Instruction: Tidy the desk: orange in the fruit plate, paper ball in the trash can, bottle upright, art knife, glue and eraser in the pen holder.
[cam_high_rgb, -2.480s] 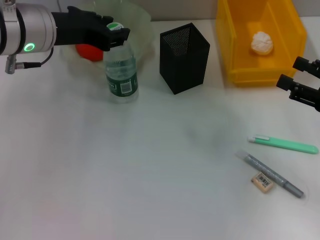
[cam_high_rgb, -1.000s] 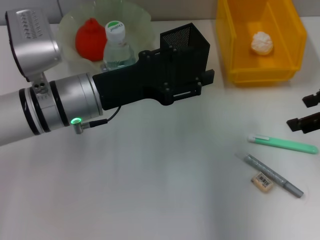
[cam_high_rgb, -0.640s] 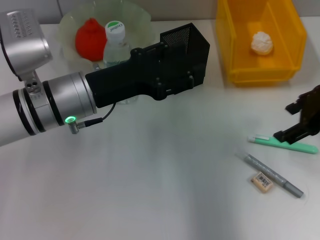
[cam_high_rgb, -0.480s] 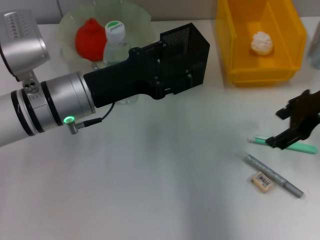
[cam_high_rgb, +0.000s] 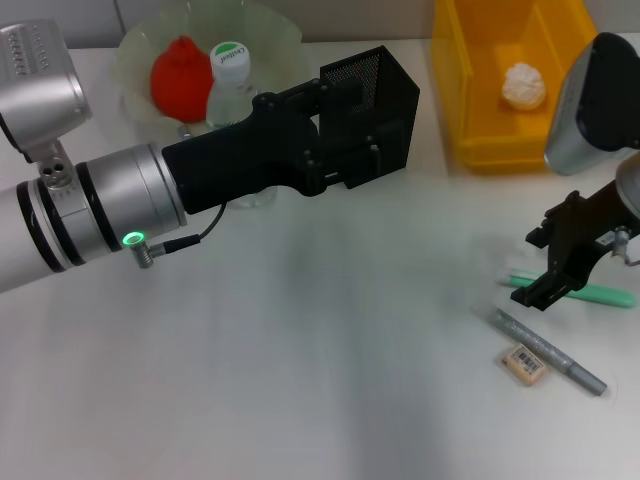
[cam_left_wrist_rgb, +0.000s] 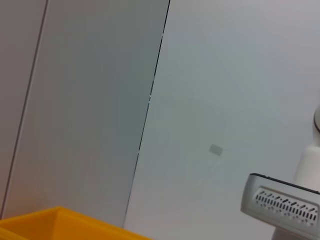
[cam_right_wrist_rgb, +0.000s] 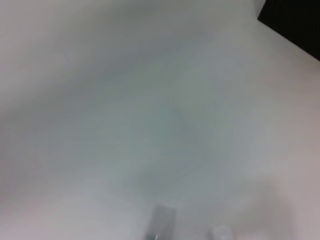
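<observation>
The orange (cam_high_rgb: 178, 78) lies in the fruit plate (cam_high_rgb: 275, 35) at the back left. The bottle (cam_high_rgb: 231, 85) stands upright beside the plate. The paper ball (cam_high_rgb: 523, 85) lies in the yellow trash can (cam_high_rgb: 480, 120). The green art knife (cam_high_rgb: 597, 294), the grey glue pen (cam_high_rgb: 548, 350) and the eraser (cam_high_rgb: 526, 363) lie on the desk (cam_high_rgb: 330, 350) at the right. My right gripper (cam_high_rgb: 537, 266) is open, low over the art knife's left end. My left gripper (cam_high_rgb: 345, 150) hangs in front of the black pen holder (cam_high_rgb: 385, 75), hiding part of it.
My left arm (cam_high_rgb: 100, 210) spans the left half of the desk at mid-height. The right arm's grey housing (cam_high_rgb: 590, 100) hangs over the trash can's right side. The left wrist view shows only a wall, the trash can's rim (cam_left_wrist_rgb: 60, 220) and the right arm's grey housing.
My right gripper has come in from the right edge and moved left and down onto the art knife. My left arm has reached out to the right.
</observation>
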